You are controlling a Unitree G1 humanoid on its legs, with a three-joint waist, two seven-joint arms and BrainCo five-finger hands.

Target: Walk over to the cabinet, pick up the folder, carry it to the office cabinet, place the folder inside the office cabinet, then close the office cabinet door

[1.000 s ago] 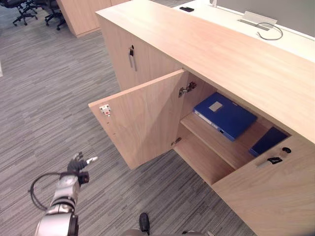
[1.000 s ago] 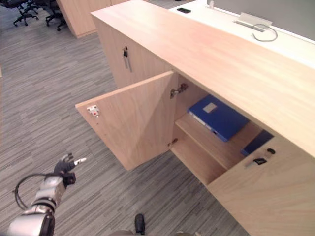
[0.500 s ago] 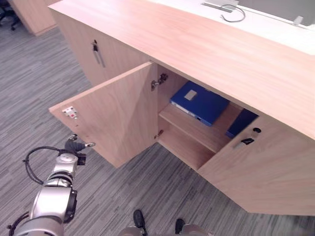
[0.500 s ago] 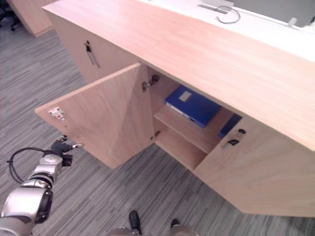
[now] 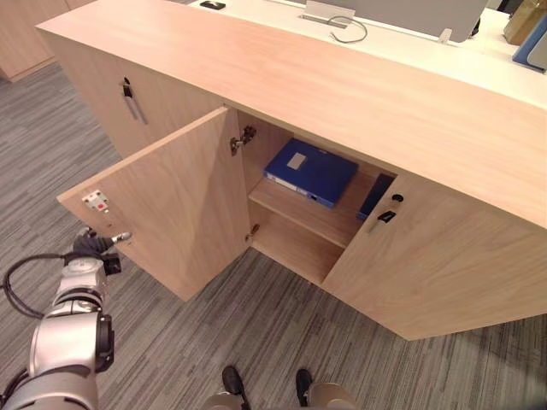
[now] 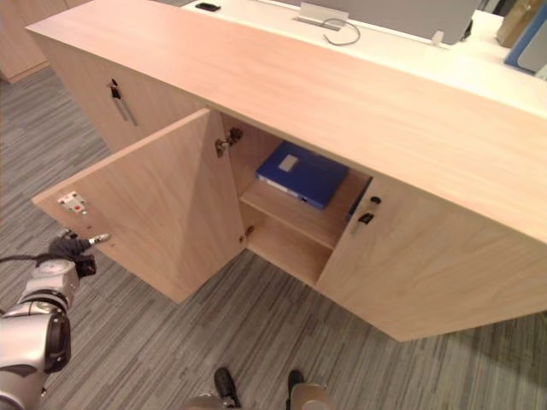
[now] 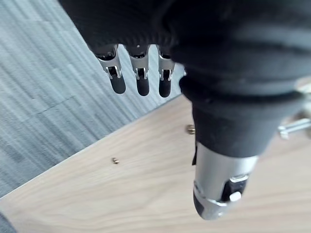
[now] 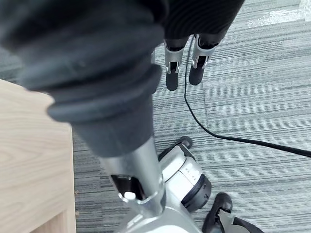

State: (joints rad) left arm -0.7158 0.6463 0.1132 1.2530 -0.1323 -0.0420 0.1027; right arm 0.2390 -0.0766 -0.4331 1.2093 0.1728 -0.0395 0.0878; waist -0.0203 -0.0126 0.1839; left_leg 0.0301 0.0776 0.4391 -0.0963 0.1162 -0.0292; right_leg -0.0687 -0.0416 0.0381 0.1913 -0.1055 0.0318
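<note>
- Long light-wood office cabinet (image 5: 342, 94) with a flat top, standing on grey striped carpet (image 5: 273, 333); one compartment has only its left door open
- Left door (image 5: 184, 201) of the same light wood, standing wide open toward the robot; small white catch plate with a red dot (image 5: 95, 202) near its free upper corner; metal hinge (image 5: 243, 138) on the cabinet side
- Right door (image 5: 427, 265), closed, with a black handle (image 5: 386, 213) near its free edge
- Blue folder with a white label (image 5: 309, 171), lying flat on the upper wooden shelf (image 5: 299, 213) inside the open compartment, well apart from both hands
- Second, darker blue folder (image 5: 374, 196), at the right end of the same shelf, partly hidden behind the right door; whether it is upright or leaning cannot be told
- Closed door (image 5: 167, 107) further left on the cabinet, with a slim black-and-silver handle (image 5: 130, 99)
- Left hand (image 5: 92, 246), low beside the free lower edge of the left door; fingers (image 7: 142, 83) straight and relaxed, thumb apart, nothing held; the left wrist view shows the door's wood just past them; whether the hand touches the door cannot be told
- Right hand (image 8: 173, 77), seen in the right wrist view above the carpet beside a light-wood panel (image 8: 29, 160); fingers straight, holding nothing
- White desk top (image 5: 402, 51) behind the cabinet, with a looped grey cable (image 5: 349, 31) lying on it
</note>
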